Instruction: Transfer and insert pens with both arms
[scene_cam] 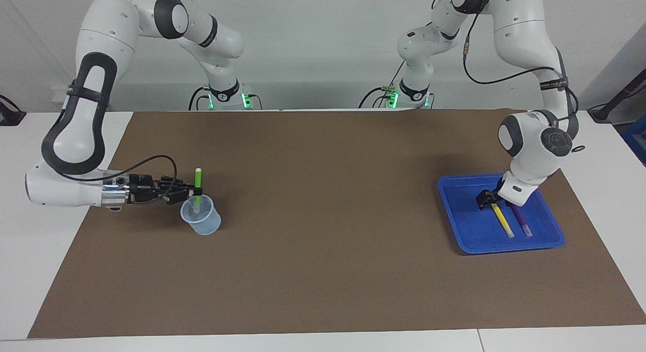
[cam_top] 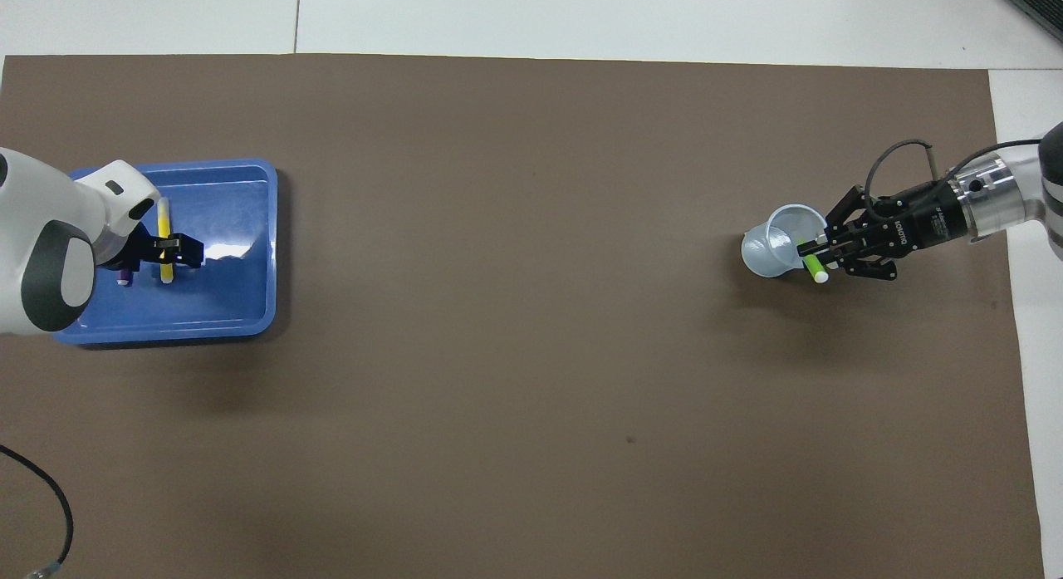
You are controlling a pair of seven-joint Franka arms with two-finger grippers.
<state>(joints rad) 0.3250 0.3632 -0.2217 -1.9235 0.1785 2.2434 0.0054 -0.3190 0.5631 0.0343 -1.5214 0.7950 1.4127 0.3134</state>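
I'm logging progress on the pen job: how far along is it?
Nothing is fully done yet. In hand: the right gripper holds the green pen upright with its lower end inside the clear cup. The left gripper is down over the yellow pen in the blue tray. Left: the yellow pen and the purple pen beside it both lie in the tray.

Pretty plain setup: a white table with a big brown mat covering most of it. There's a bare off-white wall up at 12 o'clock in the facing view, and a grey panel leaning in around 2 o'clock. Lighting's flat and even, soft shadows on the mat
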